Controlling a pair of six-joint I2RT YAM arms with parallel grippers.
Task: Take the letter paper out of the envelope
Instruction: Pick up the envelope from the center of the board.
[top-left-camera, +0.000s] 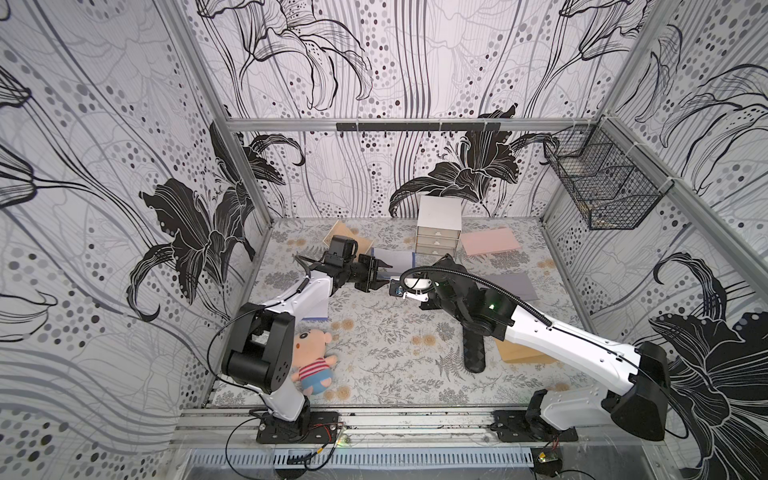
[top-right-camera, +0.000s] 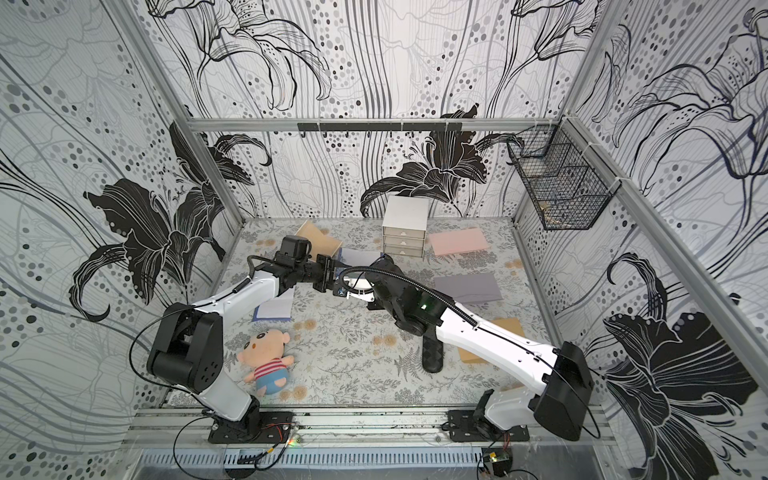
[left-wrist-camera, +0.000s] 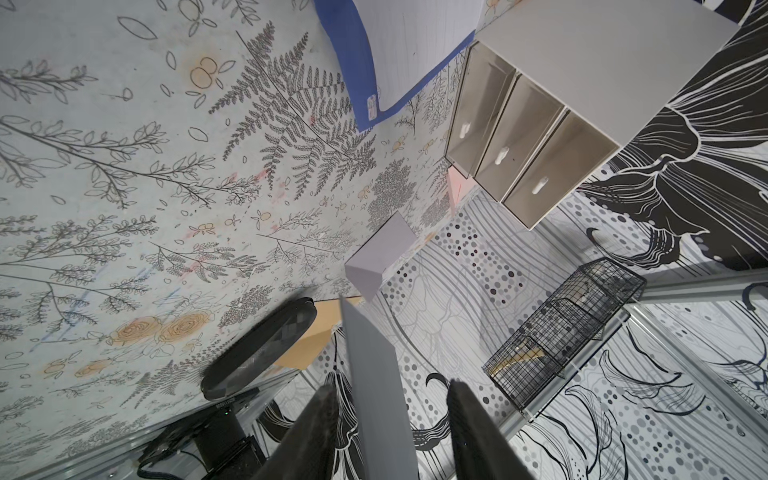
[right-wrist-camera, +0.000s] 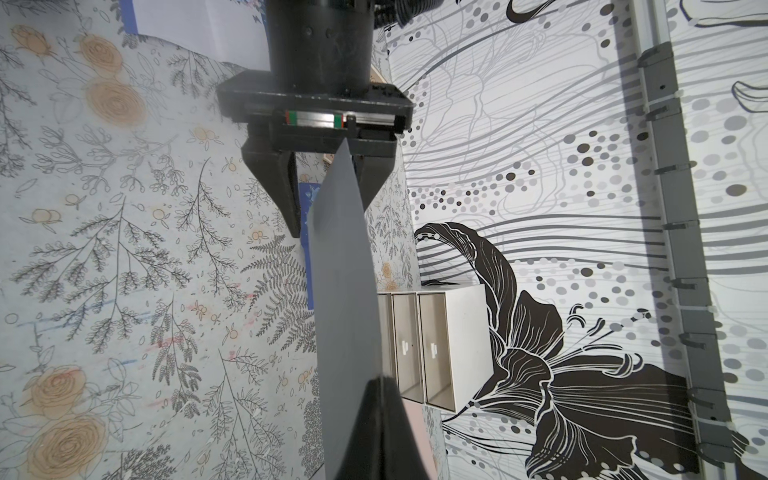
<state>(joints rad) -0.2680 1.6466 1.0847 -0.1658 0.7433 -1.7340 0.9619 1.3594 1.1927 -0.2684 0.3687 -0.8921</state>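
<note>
Right tool (right-wrist-camera: 380, 388) pinches grey sheet (right-wrist-camera: 345, 282); left tool (right-wrist-camera: 330, 216) apparently straddles it.

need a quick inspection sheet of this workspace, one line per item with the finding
surface: floral table cover, flat, faint pen marks
job's things: grey sheet held in the air between the arms; envelope or letter, cannot tell
clutter: plush doll, drawer unit, black case, pink envelope, grey envelope, brown envelope, blue envelope
grippers: right gripper shut on the grey sheet; left gripper jaws open around its other end
cables: black hose along the right arm; loose wires at the front rail
surroundings: flower-print walls; wire basket on the wall
</note>
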